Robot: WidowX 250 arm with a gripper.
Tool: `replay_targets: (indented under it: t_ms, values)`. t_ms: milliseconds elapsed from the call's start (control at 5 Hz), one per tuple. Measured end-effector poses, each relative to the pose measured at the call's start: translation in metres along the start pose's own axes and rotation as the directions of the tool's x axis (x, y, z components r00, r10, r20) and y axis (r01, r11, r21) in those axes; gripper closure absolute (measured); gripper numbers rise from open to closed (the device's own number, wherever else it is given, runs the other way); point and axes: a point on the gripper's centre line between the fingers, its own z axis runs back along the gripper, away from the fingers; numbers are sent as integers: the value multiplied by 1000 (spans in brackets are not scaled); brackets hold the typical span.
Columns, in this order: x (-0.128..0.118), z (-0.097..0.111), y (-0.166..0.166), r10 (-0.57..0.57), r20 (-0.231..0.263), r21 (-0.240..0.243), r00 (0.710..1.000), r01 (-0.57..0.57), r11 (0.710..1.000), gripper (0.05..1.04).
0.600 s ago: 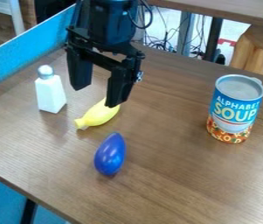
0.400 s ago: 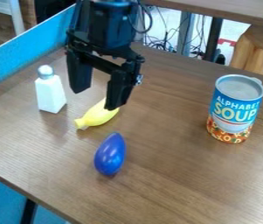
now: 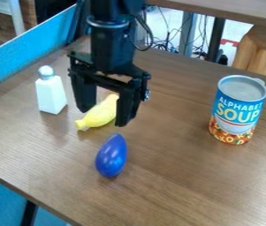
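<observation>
tool (image 3: 104,115) parted over yellow squash (image 3: 101,113) | white shaker (image 3: 51,92), blue egg-like object (image 3: 111,156) nearby

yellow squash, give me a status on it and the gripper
Gripper open, fingers apart, above the squash. Squash lying on the wooden table. Blue egg-shaped object close by, on the near side.

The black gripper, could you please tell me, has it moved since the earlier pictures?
Yes, the gripper has moved down in the view, its fingertips now nearer the blue egg-shaped object, which has stayed put.
</observation>
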Motion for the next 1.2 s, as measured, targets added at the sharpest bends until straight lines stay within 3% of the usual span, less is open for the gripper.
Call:
replay_targets:
  t_ms: [200,600,1000,1200]
  values:
    - [-4,-13,-1,34,42,-20,999,-33,999,79]
    - [-2,-37,-1,62,55,-24,997,-60,998,79]
    - [4,-51,-2,135,-1,-75,991,-135,988,79]
    - [7,-63,-3,164,-26,-75,986,-166,983,79]
